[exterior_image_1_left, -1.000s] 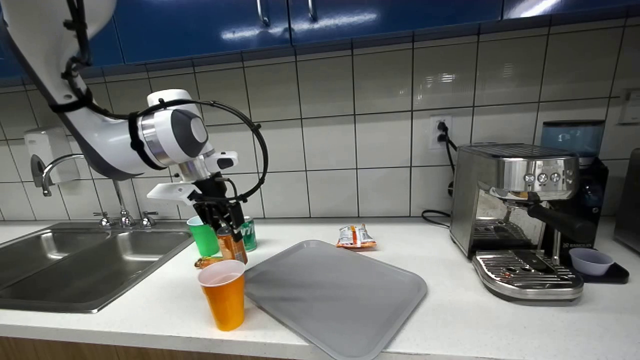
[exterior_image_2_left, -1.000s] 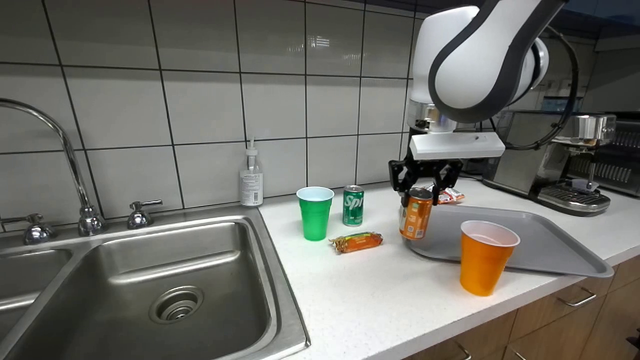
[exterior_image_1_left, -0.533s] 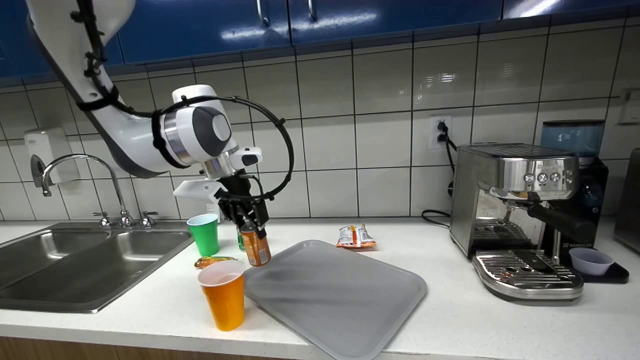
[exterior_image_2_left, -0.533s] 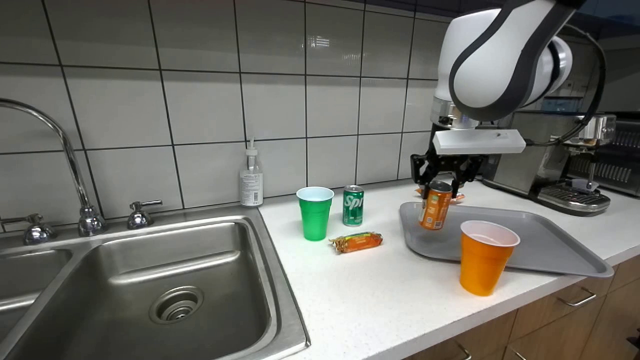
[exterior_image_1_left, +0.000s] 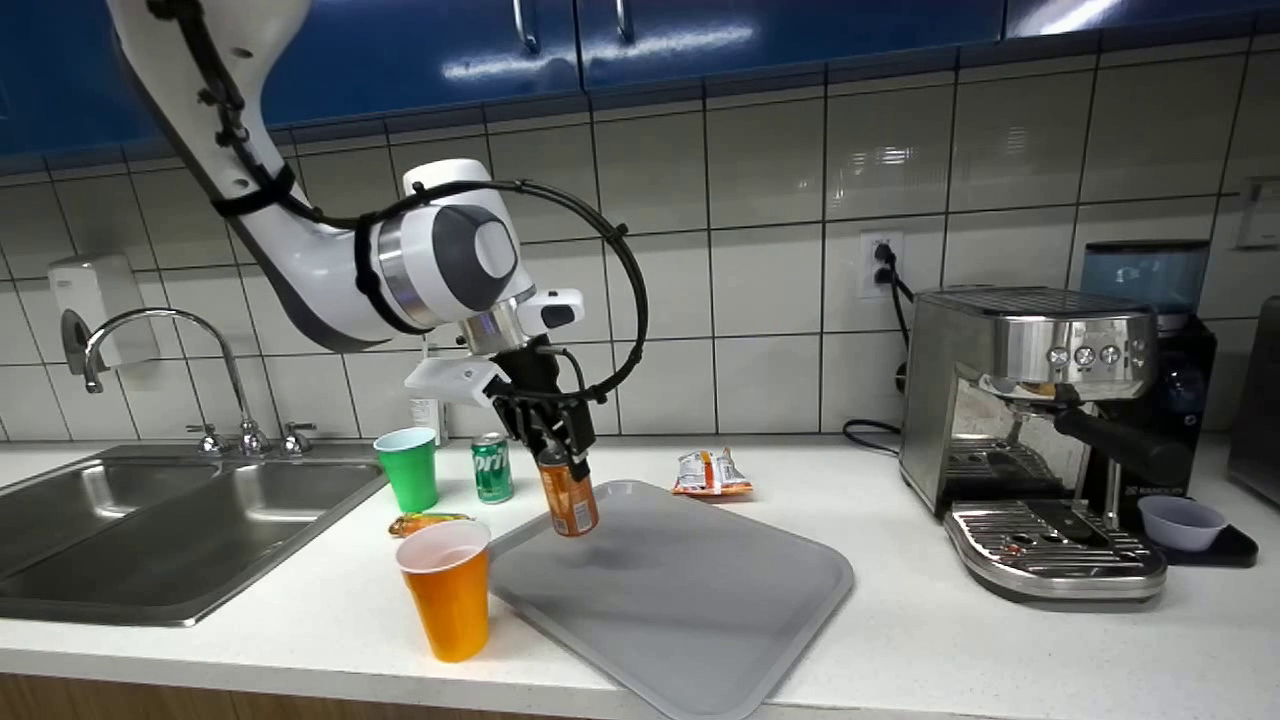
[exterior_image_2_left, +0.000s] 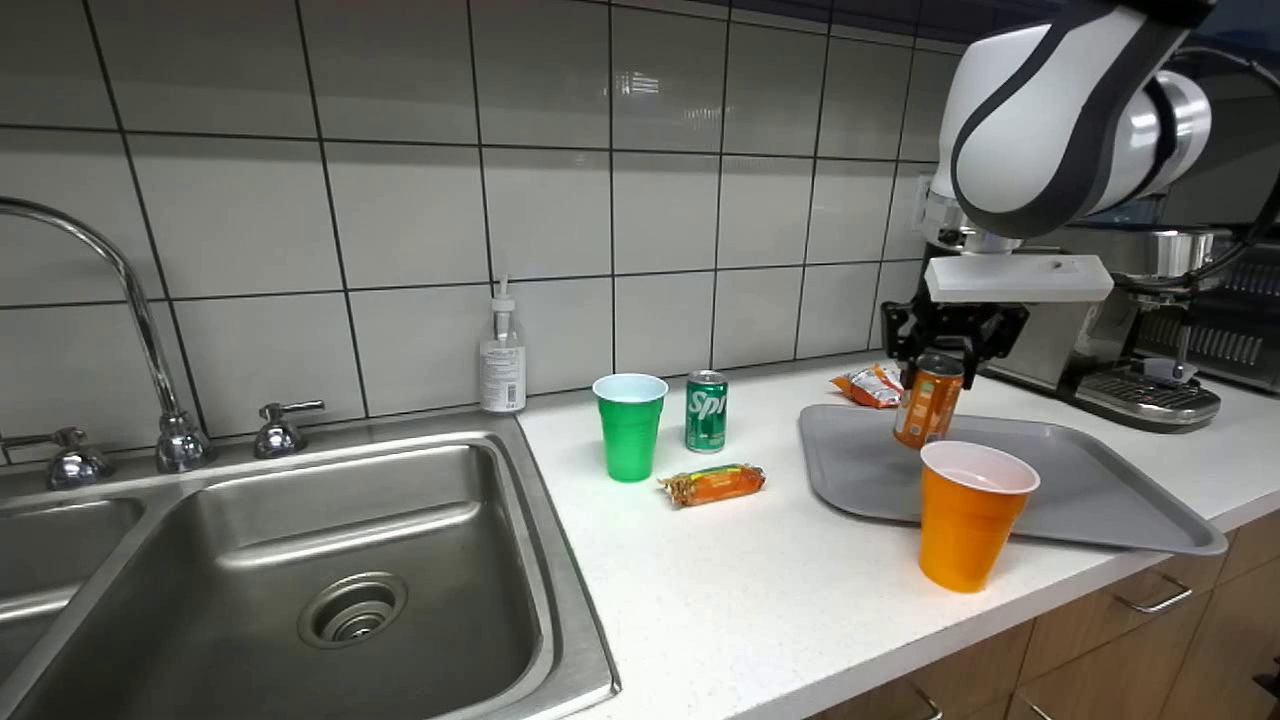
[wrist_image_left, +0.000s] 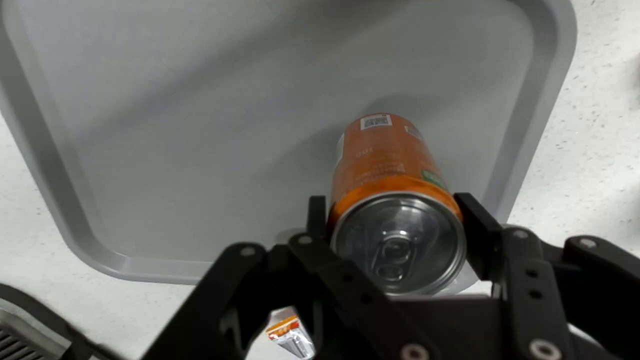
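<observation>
My hand (wrist_image_left: 392, 215) stands part-way spread, its fingers (wrist_image_left: 475, 235) gripping an orange can (exterior_image_1_left: 569, 497) from both sides. I have it slightly tilted over the grey tray (exterior_image_1_left: 690, 590), inside the rim. From there the tray floor runs broad toward the espresso machine (exterior_image_1_left: 1030, 430), with worktop (exterior_image_1_left: 880, 640) between. The orange cup (exterior_image_1_left: 447, 590) stands just beside the tray's edge; one tray corner juts past the worktop's front.

Glare streaks on glossy blue cabinets (exterior_image_1_left: 790, 45); beneath my black jointed fingers (wrist_image_left: 522, 260), soft shadows cross flat grey rectangular tray (wrist_image_left: 200, 150)
</observation>
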